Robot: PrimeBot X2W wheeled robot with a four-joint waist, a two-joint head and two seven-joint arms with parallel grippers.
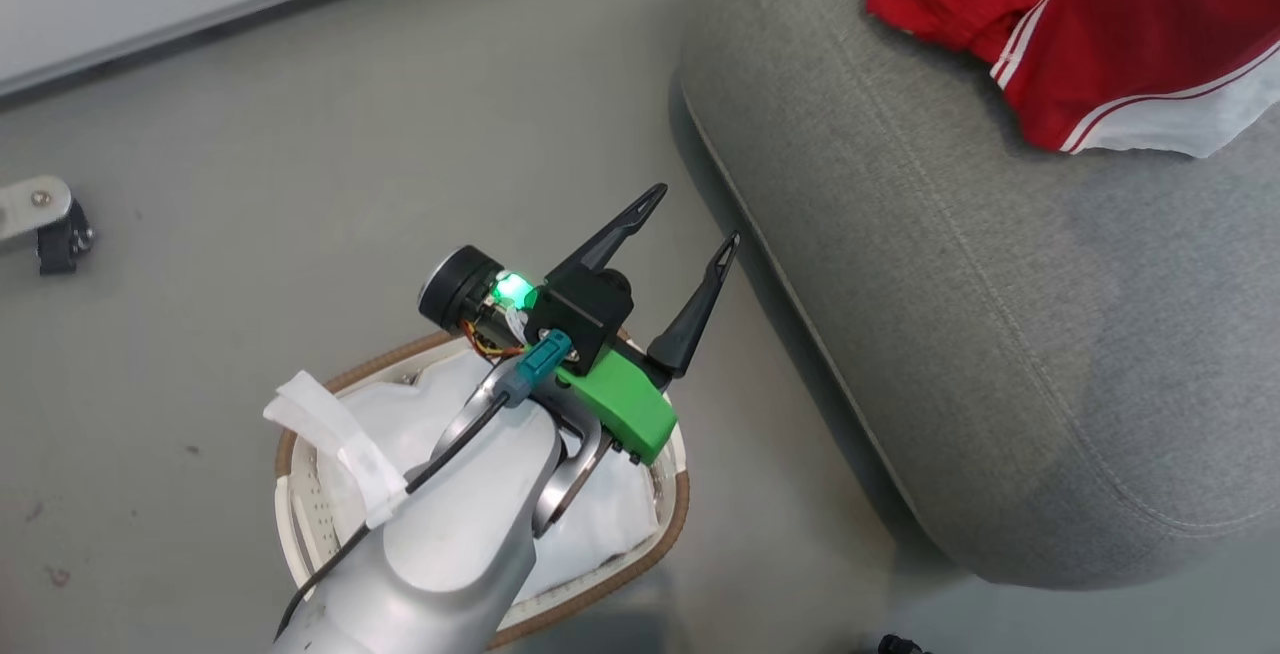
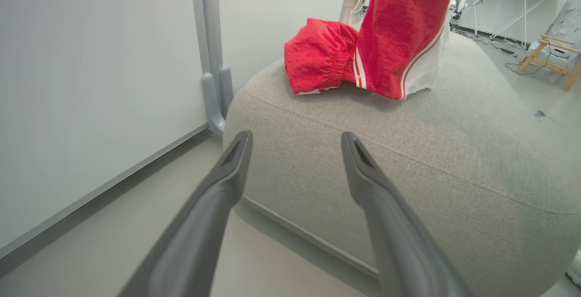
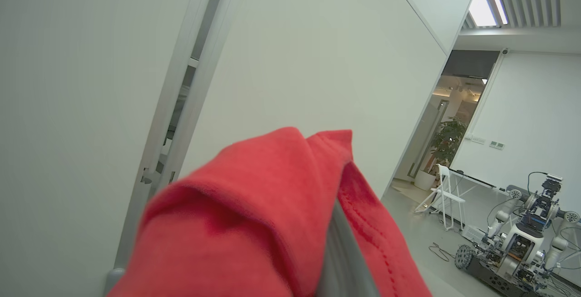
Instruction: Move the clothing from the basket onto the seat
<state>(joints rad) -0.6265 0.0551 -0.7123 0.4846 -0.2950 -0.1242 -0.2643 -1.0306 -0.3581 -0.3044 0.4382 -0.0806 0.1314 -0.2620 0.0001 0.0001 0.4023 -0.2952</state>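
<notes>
Grey floor [image 1: 250, 234] is stretching out under the robot, with a white wall [image 2: 91, 83] running along its far side. Above the floor, the left end effector [image 1: 697, 214] is hovering with its two dark fingers standing wide apart and gripping nothing, their tips pointing at the rounded edge of the seat [image 1: 950, 334] just ahead of them. Behind this end effector, beneath its pale forearm, the basket [image 1: 680, 504] is sitting on the floor with its white lining [image 1: 610, 524] showing. Well ahead of the fingertips, on top of the seat, the clothing [image 2: 390, 38] is gathering in two parts. One part is lying bunched with its elastic cuff facing the other. That other part is hanging from above, its long axis running up and down and its white-striped hem pointing down and touching the cushion. The right end effector [image 3: 341, 242] is pinching its fingers together on the red fabric, which is draping over both sides of them. Beyond its tips, a white wall is rising.
</notes>
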